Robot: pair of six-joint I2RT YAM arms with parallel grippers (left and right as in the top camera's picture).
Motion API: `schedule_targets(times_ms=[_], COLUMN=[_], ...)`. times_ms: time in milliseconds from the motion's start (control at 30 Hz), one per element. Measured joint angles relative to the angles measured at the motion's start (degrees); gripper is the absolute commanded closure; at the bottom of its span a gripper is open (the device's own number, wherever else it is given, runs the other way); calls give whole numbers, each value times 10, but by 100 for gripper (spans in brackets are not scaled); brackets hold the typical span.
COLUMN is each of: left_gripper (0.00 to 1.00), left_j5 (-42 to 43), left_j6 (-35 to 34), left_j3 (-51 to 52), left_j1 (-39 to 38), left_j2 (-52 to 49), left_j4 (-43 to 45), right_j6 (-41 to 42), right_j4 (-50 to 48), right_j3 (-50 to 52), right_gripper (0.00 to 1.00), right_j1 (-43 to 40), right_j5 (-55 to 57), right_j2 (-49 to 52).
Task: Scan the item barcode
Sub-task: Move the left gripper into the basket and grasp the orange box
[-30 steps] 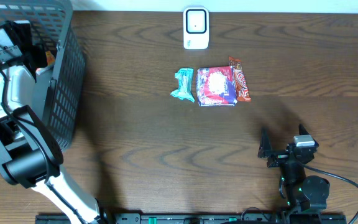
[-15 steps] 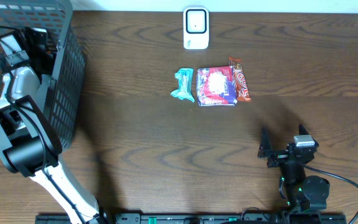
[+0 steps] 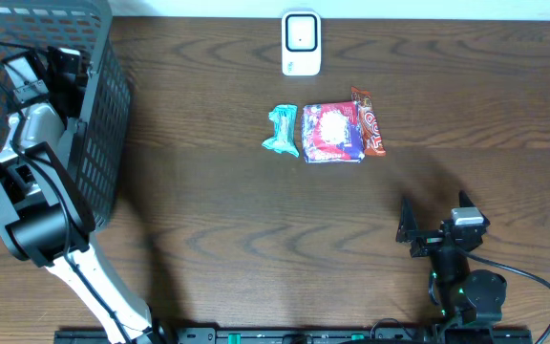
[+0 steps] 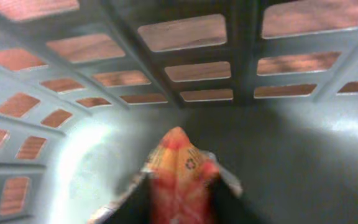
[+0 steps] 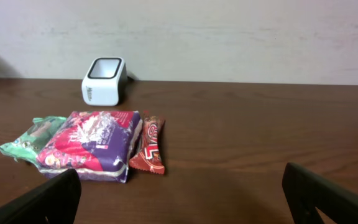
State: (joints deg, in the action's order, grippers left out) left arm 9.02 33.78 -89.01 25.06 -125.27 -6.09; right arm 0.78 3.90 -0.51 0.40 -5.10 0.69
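1. When viewed from overhead, noted dark wood table [image 3: 208, 201] across the whole frame.
2. Found grey mesh basket [image 3: 103, 143] at far left corner of table, well apart from everything else.
3. Traced left arm [image 3: 31, 225] bent over basket rim, with left end effector [image 3: 60, 62] down inside basket. From left wrist view, logged it closed on an orange packet [image 4: 179, 174], pinched from both sides, crinkled end pointing toward basket wall. Print on packet blurred; cannot make out a barcode.
4. Logged right end effector [image 5: 179, 180] near front right of table, well above the wood, fingers [image 5: 48, 202] spread wide, holding nothing.
5. Marked purple-and-pink packet [image 3: 332, 134] lying flat mid-table, toward far edge.
6. Marked white scanner [image 3: 301, 43] at far edge, behind the loose packets and apart from them.
7. Marked red bar [image 3: 369, 122] touching purple-and-pink packet on side away from basket.
8. Marked teal packet [image 3: 282, 131] just beside same packet on basket side.
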Motion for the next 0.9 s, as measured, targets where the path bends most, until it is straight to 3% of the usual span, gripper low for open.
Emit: schedule_targets(times_ms=[233, 433, 733, 767, 833, 900], left_gripper=[93, 93, 92, 83, 48, 32], left_j5=[-21, -35, -31, -30, -29, -29], left_j6=[-6, -85, -208, -217, -224, -234], left_j3=[-9, 1, 6, 6, 3, 2], left_j1=[0, 1, 7, 7, 7, 7], left_j2=[6, 41, 221, 241, 263, 268], left_j4=[-34, -57, -56, -58, -68, -74], right_j6=[0, 0, 0, 0, 0, 0], right_j4=[0, 0, 0, 0, 0, 0], right_j3=[0, 0, 0, 0, 0, 0], right_gripper=[1, 1, 1, 1, 1, 1], right_j1=[0, 0, 0, 0, 0, 0], right_j5=[0, 0, 0, 0, 0, 0], right_j2=[0, 0, 0, 0, 0, 0])
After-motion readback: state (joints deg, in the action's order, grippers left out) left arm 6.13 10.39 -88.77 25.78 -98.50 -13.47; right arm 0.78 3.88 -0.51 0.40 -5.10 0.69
